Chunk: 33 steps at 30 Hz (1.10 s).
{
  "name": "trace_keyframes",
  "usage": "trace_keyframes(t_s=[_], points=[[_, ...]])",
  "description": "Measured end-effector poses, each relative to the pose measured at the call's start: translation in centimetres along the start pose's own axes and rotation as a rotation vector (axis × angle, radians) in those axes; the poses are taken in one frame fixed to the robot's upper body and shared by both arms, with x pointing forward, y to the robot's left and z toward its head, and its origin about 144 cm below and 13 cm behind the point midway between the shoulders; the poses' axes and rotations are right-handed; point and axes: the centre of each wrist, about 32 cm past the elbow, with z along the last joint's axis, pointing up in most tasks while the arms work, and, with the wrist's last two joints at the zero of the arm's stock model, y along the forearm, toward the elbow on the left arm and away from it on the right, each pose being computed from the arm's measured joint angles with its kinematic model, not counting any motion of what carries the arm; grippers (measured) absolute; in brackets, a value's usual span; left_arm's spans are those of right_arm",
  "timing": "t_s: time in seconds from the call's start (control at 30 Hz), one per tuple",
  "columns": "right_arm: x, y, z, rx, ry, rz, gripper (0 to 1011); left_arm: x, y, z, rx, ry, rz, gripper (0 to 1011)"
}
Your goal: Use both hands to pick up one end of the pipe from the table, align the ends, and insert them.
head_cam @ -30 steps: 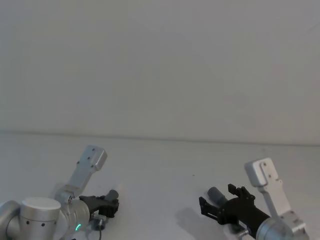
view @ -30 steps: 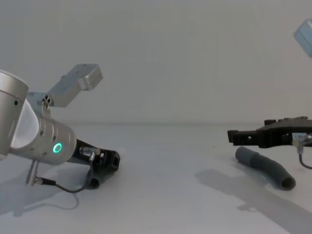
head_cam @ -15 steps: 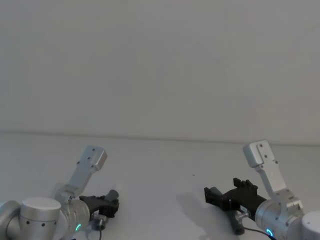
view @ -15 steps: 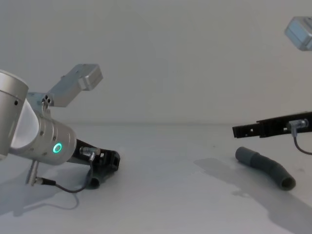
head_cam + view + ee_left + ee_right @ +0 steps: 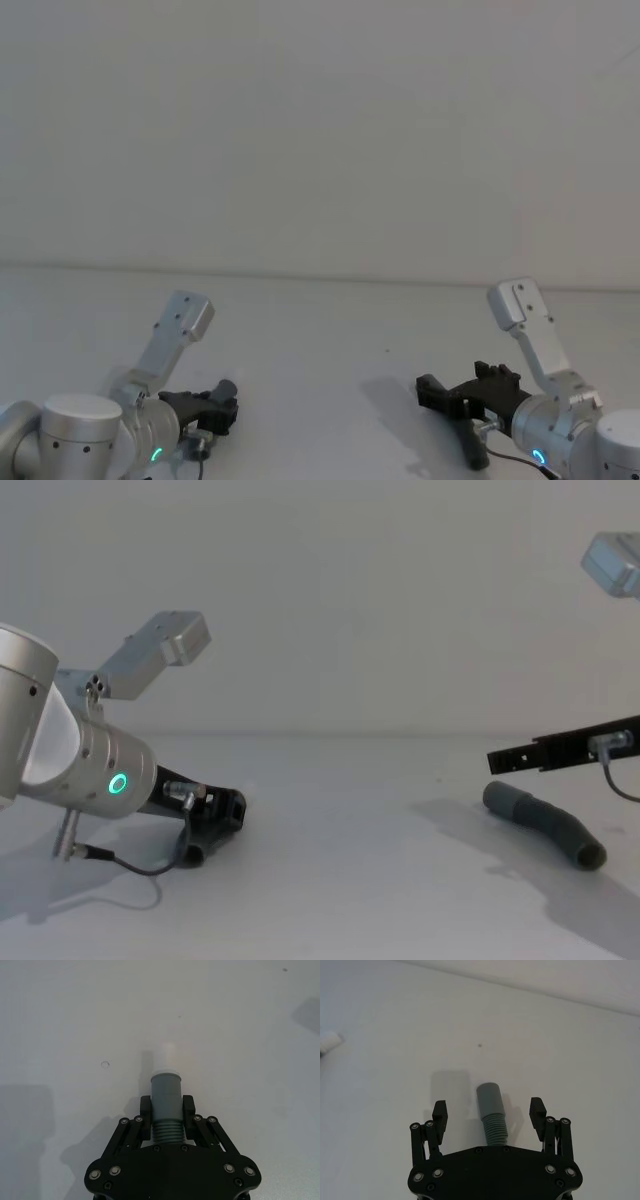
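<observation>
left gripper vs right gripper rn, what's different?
Grip: the left gripper is shut on the smooth cuff of the white-tipped pipe piece. The right gripper is open above the other pipe piece, not touching it.
Height: in the chest view the left gripper sits low at the table, while the right gripper hangs above its piece with a gap.
Shared: both are black and line up along their piece, cuff ahead.

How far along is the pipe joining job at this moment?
Done: the left gripper is shut on the white-tipped hose piece, low at the table. In hand: the right gripper, open, hangs over the wide-cuffed hose piece, apart from it. To do: gripping it, lifting both, aligning, inserting.
</observation>
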Motion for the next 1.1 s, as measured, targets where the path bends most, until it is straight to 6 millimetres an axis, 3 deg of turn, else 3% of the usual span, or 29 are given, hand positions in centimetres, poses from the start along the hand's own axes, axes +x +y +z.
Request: trace_keyframes(t_s=[1.1], points=[[1.2,0.8,-2.5,-0.091,-0.007,-0.003,1000,0.0,0.0,0.0,0.000,0.000,0.000,327]])
